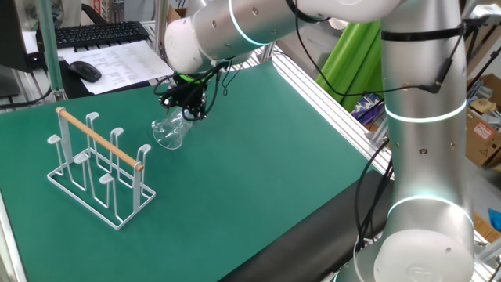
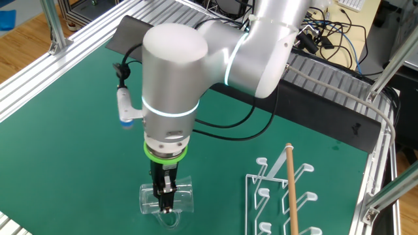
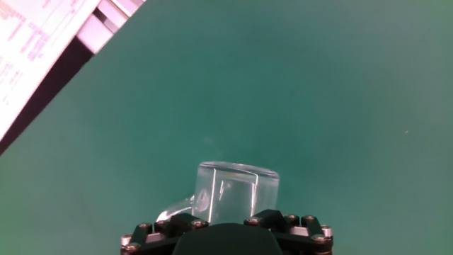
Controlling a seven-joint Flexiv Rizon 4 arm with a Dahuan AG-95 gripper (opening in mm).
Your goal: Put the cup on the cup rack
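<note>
My end effector [image 2: 164,196] was clamped on the cup [image 1: 169,131], holding it tilted above the green bench [image 1: 258,172], near the cup rack [image 1: 98,166].

Clear glossy glass cup [image 1: 170,131]; matt green table [image 1: 258,164].

You have a green mat [image 1: 258,164] over the table. Behind it: black keyboard [image 1: 98,33], black mouse [image 1: 84,70] on printed sheets [image 1: 125,61] (text illegible). Cardboard boxes [image 1: 484,129] stand at far right.
</note>
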